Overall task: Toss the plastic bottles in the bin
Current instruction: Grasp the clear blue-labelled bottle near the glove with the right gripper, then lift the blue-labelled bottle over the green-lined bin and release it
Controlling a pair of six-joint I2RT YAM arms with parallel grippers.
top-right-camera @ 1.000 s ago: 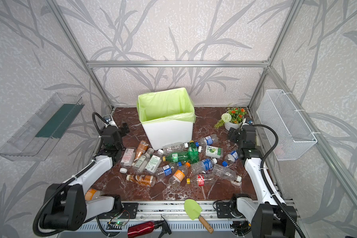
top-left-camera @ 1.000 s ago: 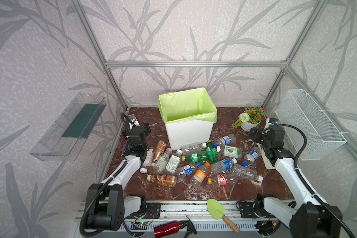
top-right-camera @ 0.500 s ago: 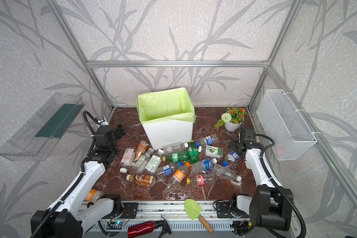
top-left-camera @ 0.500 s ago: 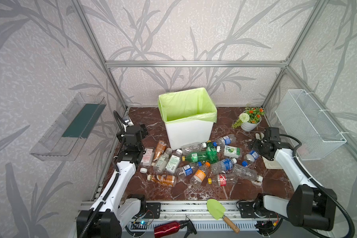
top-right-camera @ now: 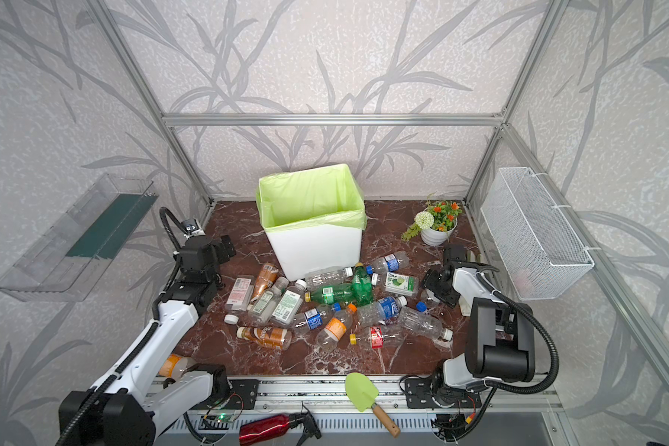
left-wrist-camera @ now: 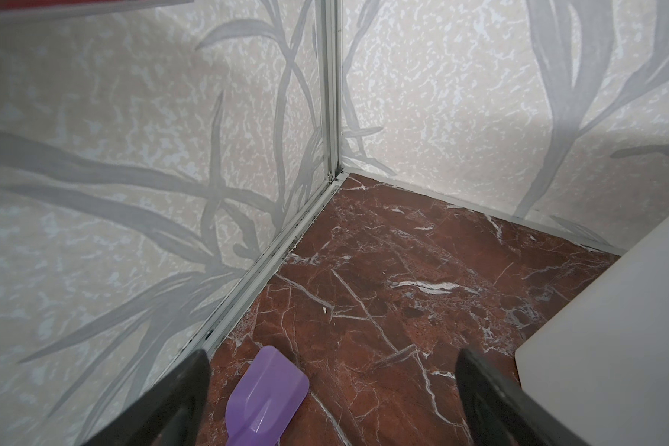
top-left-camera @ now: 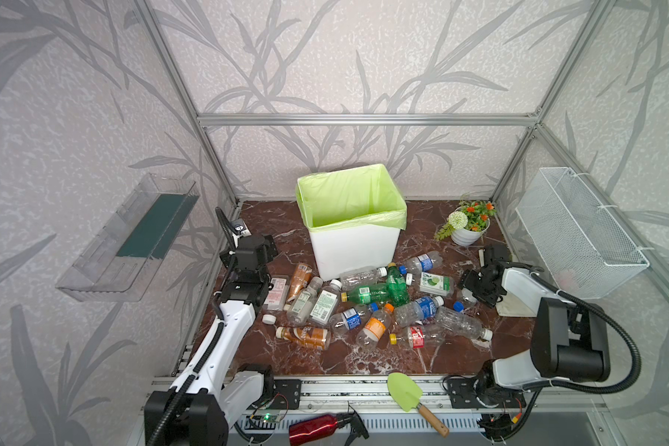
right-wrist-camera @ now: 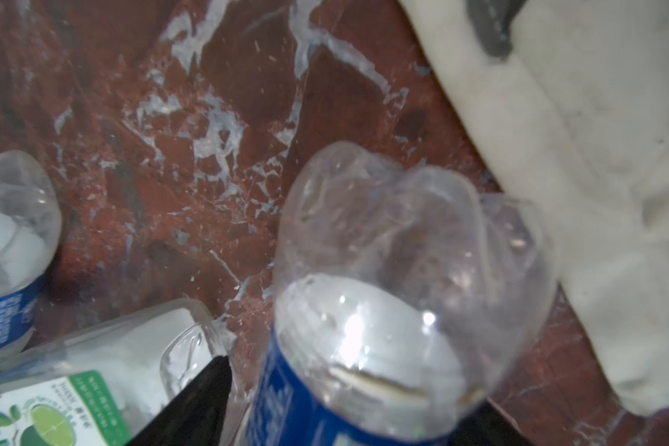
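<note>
My left end effector (left-wrist-camera: 333,359) spread wide over the counter (left-wrist-camera: 383,270) near the bin (top-left-camera: 352,251), right end effector (right-wrist-camera: 358,386) straddling a blue-label bottle (right-wrist-camera: 402,251), I cannot tell if pinching, plastic bottles (top-left-camera: 367,295) strewn before bin

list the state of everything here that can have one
bin, upright, open top, no bottle visible inside
plastic bottles, lying scattered on the floor outside the bin
left gripper, open, empty
right gripper, jaws either side of a blue-label bottle, grip unclear
red spray bottle, lying on its side
flower pot, upright
</note>
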